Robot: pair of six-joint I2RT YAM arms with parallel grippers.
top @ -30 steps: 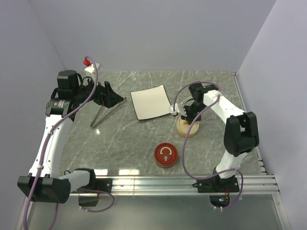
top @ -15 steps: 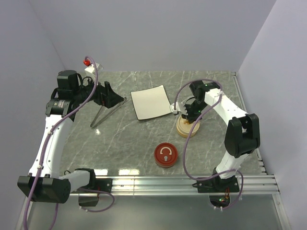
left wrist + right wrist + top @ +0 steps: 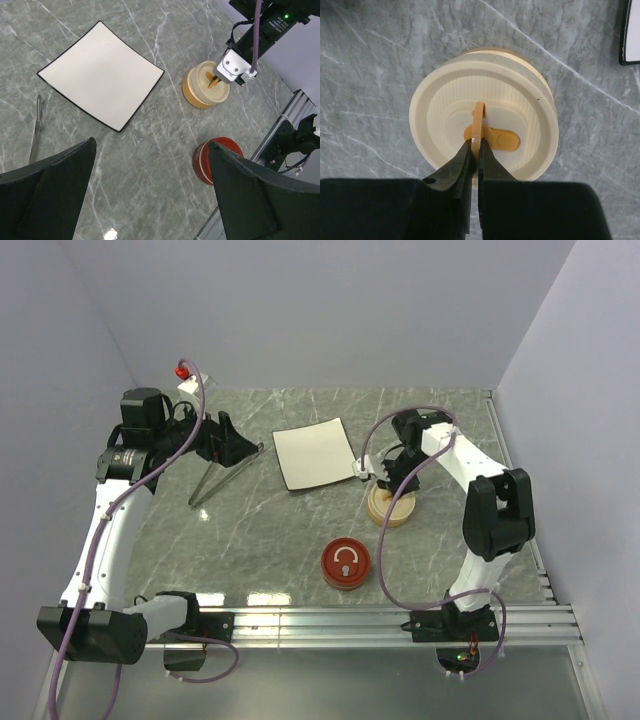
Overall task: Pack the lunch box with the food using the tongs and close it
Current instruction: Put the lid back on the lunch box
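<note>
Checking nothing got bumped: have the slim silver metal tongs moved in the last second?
No. The tongs lie at the same spot and angle, left of the white square plate, as before.

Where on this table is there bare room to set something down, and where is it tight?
Free: the front-left stretch between the tongs, the red round container and the near rail; also the back-right corner behind the lunch box. Crowded: the gap between the white plate and the lunch box, where the right hand pinches the lid handle.
</note>
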